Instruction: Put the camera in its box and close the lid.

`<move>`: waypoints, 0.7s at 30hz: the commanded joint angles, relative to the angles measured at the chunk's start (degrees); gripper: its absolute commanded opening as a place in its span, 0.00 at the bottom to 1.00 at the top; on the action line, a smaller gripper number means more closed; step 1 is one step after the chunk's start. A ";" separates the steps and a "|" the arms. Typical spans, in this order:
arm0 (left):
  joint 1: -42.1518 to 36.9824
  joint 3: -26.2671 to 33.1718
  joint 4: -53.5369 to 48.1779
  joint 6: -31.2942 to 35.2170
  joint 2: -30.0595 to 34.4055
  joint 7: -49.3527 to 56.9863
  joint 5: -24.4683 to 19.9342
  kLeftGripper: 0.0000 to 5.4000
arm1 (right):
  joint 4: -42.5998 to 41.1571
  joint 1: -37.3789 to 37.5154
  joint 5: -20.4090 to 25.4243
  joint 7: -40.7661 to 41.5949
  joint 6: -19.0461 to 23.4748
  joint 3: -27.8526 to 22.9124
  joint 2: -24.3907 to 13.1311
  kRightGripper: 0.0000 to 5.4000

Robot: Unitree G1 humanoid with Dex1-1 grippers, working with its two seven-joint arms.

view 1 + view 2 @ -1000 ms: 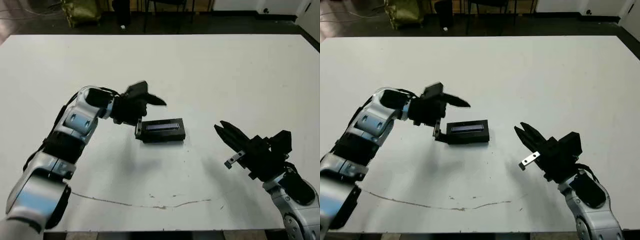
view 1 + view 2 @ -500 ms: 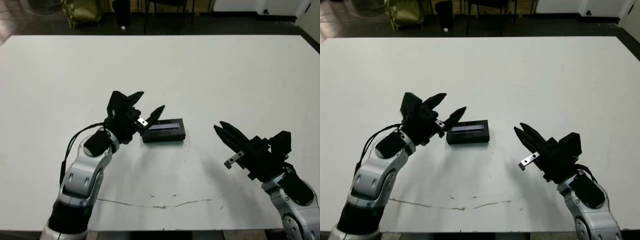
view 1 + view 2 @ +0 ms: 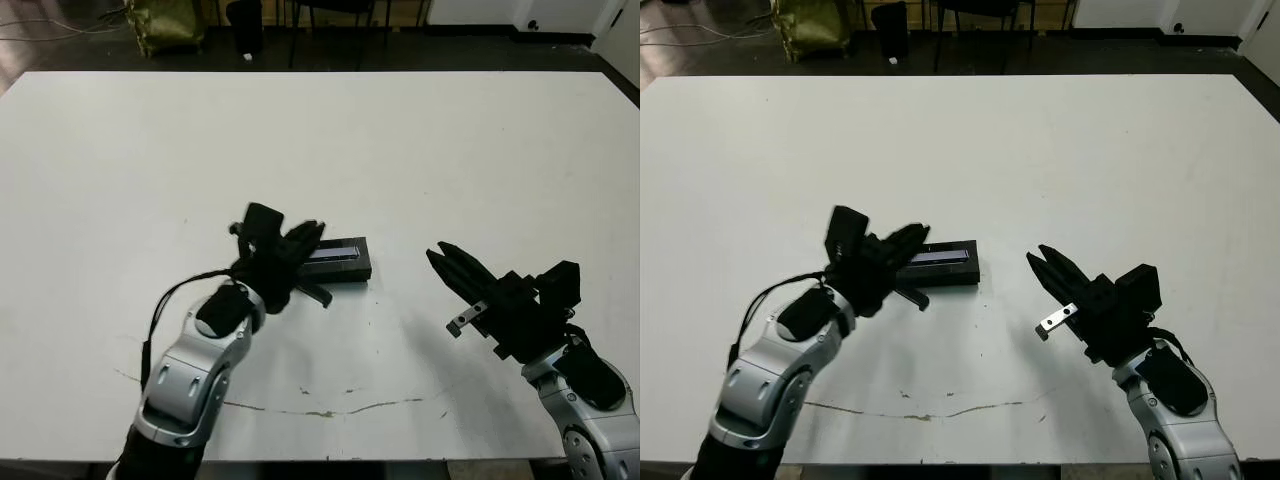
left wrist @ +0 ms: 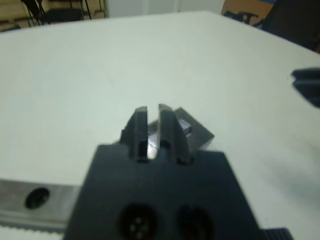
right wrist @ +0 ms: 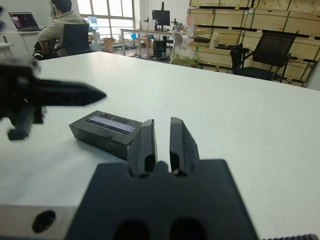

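The box [image 3: 335,261] sits mid-table with the lid [image 5: 110,122] already on it; camera isn't visible. It looks light, rigid and a bit slick, so grab the long sides. Left gripper [image 3: 902,240] hovers at its left end, fingers nearly together; right gripper [image 3: 1045,268] also nearly closed, holding nothing — loads of open table [image 3: 480,150] around.

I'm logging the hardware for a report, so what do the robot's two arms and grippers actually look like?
Both arms have silver-grey metal shells with black joints. A thin black cable loops along the left arm. Each ends in a boxy black body with two tapered, pointed black fingers: the left gripper and the right gripper. A small silver bracket hangs under the right one.
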 commanded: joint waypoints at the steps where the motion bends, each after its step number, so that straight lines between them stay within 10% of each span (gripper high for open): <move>1: -1.38 -0.72 2.79 2.89 -1.40 2.34 0.93 0.00 | 0.95 0.60 0.44 0.43 0.02 -0.23 -0.13 0.00; 21: -2.63 -0.18 4.98 18.85 -2.35 3.48 -1.68 0.00 | 0.10 0.96 -0.63 -0.29 0.47 0.18 0.14 0.00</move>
